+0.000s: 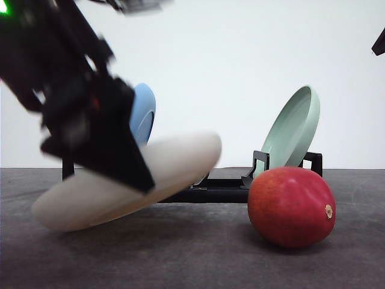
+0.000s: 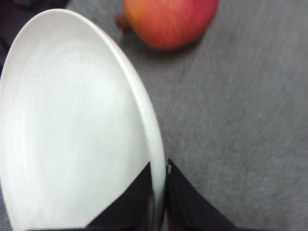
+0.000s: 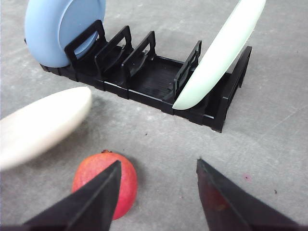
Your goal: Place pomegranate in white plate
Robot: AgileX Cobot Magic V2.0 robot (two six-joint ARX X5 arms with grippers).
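The left gripper (image 2: 160, 202) pinches the rim of the wide, cream matte white plate (image 1: 174, 162), held tilted above the grey table (image 1: 192, 265). The glossy red pomegranate (image 1: 292, 206) rests on the table nearby. The right gripper (image 3: 156, 192) hangs spread wide. Risk: an edge-only pinch may let the plate slip or strike the round fruit, which would roll.

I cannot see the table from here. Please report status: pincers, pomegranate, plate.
Left pincer shut on white plate, plate tilted, held. Right pincer open, hovering. Pomegranate on table, free, right of plate. Black rack behind, not blocking.
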